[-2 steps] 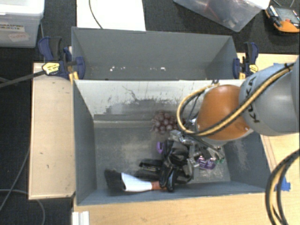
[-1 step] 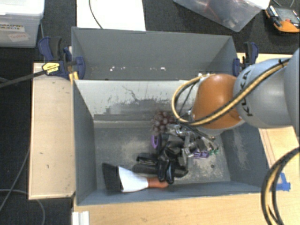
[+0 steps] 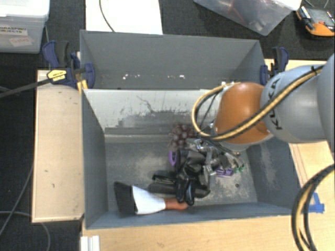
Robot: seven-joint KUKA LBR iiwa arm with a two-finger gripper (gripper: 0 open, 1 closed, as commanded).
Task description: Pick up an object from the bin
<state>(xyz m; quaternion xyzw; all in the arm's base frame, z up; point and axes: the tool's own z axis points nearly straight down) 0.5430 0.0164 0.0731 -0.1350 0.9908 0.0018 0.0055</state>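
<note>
My gripper (image 3: 189,184) is low in the bin's front middle, its dark body reaching down from under the orange wrist cover. Right under it lies a black elongated object (image 3: 163,182), and I cannot make out whether the two touch. Just in front, along the front wall, lies a brush-like tool (image 3: 142,200) with a black head, a white middle and an orange handle end. A bunch of dark purple grapes (image 3: 181,134) sits behind the gripper, near the middle of the bin.
A small purple and green item (image 3: 227,170) lies to the right of the gripper, partly under the wrist. The arm comes in over the bin's right rim. The left rear of the bin floor is bare grey metal.
</note>
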